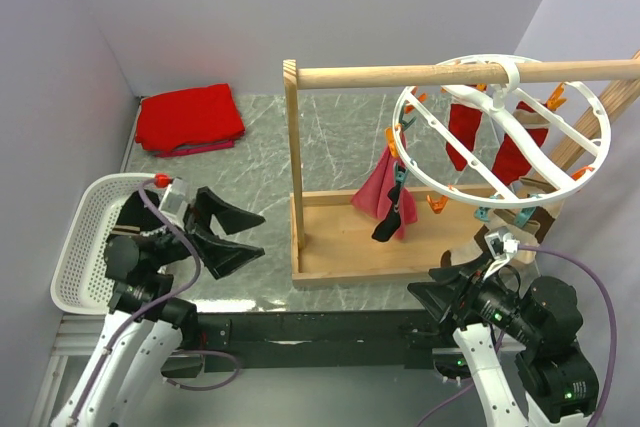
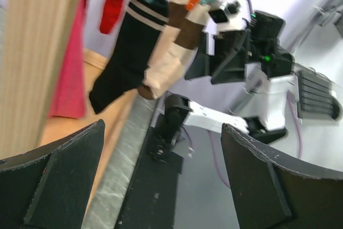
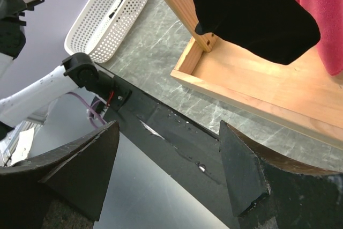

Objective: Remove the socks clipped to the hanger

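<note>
The white ring hanger (image 1: 590, 152) hangs by its hook from the wooden rail. Clipped to it by orange and teal pegs are a pink towel (image 1: 375, 190), a black sock (image 1: 387, 224), two red socks (image 1: 463, 134) and a brown-and-cream sock (image 1: 522, 215). My left gripper (image 1: 258, 235) is open and empty, left of the frame. Its wrist view shows the black striped sock (image 2: 128, 52), the brown-and-cream sock (image 2: 171, 46) and the pink towel (image 2: 69, 79) ahead. My right gripper (image 1: 425, 282) is open and empty, below the hanger; the black sock (image 3: 252, 9) and the pink towel (image 3: 321, 14) hang above it.
The wooden rail frame (image 1: 294, 167) stands on a wooden base tray (image 1: 330, 247) at mid table. A white perforated basket (image 1: 85, 247) sits at the left behind my left arm. A folded red cloth (image 1: 188, 119) lies at the back left. Walls close in on the left and right.
</note>
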Motion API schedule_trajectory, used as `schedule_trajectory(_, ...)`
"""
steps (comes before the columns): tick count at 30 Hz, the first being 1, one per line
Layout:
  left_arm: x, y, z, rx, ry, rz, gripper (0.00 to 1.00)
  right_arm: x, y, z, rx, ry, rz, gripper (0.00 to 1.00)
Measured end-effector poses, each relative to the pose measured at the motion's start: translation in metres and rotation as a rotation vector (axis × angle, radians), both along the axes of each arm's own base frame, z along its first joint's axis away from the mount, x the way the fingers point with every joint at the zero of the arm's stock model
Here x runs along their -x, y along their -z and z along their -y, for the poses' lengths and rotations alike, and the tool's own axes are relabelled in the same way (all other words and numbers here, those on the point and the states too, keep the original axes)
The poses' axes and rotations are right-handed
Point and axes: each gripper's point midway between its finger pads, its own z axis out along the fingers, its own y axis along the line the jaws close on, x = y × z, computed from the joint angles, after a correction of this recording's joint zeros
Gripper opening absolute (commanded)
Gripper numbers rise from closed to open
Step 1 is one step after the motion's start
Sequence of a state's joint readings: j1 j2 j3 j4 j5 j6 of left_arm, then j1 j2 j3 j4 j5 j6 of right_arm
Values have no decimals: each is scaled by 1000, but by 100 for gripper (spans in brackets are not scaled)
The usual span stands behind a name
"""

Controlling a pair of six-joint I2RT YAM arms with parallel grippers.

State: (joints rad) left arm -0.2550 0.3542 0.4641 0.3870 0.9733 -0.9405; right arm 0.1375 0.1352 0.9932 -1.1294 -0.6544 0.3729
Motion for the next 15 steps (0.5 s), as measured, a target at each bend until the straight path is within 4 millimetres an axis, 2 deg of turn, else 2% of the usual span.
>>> schedule_trajectory(6,19,3,29,-14,173,-42,88,-3,-1,-1,-10,2,2,81)
schedule_trajectory(11,41,4,71,-44,280,-59,82,-3,-1,-1,-12,3,-2,81)
schedule_trajectory(15,47,1,109,-78,218,-62,84,-3,0,-1,-11,4,-2,81)
